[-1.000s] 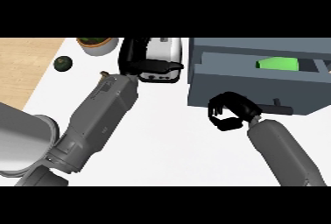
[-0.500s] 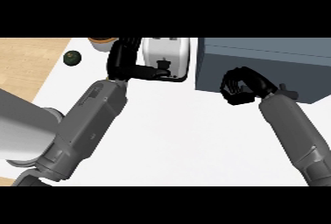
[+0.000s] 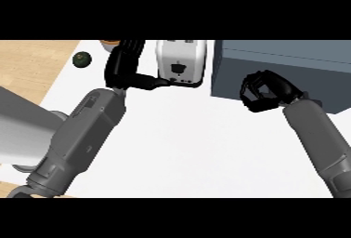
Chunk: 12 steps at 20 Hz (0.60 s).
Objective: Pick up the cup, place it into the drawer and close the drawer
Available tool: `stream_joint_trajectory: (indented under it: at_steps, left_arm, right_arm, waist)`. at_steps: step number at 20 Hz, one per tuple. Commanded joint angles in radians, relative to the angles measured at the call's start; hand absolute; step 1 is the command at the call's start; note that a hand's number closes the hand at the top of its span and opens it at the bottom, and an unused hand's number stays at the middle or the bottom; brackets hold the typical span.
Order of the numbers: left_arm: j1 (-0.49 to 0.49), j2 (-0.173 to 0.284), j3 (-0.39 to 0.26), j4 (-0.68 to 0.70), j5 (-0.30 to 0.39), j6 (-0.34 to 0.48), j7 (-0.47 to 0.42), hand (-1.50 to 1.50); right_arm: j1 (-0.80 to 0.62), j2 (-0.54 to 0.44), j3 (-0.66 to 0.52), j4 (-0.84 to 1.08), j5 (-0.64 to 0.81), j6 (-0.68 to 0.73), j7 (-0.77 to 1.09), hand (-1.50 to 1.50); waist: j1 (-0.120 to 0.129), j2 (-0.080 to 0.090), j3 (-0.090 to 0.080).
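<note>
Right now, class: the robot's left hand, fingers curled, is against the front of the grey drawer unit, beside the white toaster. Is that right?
Not quite. The head view shows the right hand, fingers curled, against the front of the grey drawer unit, beside the white toaster. The left hand is by the toaster's other side.

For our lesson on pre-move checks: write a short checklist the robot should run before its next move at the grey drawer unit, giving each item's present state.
1. Grey box-shaped drawer unit front flush, no opening showing: ok.
2. Cup inside the drawer: cannot tell, none visible.
3. Right hand curled against the drawer front, holding nothing visible: ok.
4. Left hand open, thumb at the white boxy toaster: not ok, too close.
5. Small dark green round fruit away from both hands: ok.
</note>
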<state>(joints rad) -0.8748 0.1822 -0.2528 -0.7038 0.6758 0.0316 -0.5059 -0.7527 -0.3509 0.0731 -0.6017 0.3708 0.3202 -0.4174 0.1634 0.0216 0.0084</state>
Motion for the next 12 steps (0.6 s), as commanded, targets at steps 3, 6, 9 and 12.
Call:
stream_joint_trajectory:
  at_steps: [3,6,9,12]
  left_arm:
    - [0.037,0.012,-0.007,-0.024,0.000,-0.026,-0.002,-1.50]
    - [0.033,0.001,-0.006,-0.037,0.012,-0.042,0.004,-1.50]
    - [0.037,0.012,-0.008,-0.039,0.009,-0.051,0.007,-1.50]
    - [0.045,0.042,0.003,-0.047,0.014,-0.065,0.013,-1.50]
  right_arm:
    - [-0.167,-0.120,-0.099,0.040,-0.015,-0.068,0.073,1.50]
    - [-0.159,-0.116,-0.110,0.019,-0.037,-0.049,0.079,1.50]
    - [-0.159,-0.136,-0.114,-0.004,-0.050,-0.015,0.090,1.50]
    - [-0.139,-0.152,-0.127,-0.018,-0.071,0.008,0.092,1.50]
  waist:
    - [0.048,0.024,-0.005]
    - [0.057,0.029,-0.005]
    - [0.058,0.031,-0.005]
    - [0.067,0.028,-0.005]
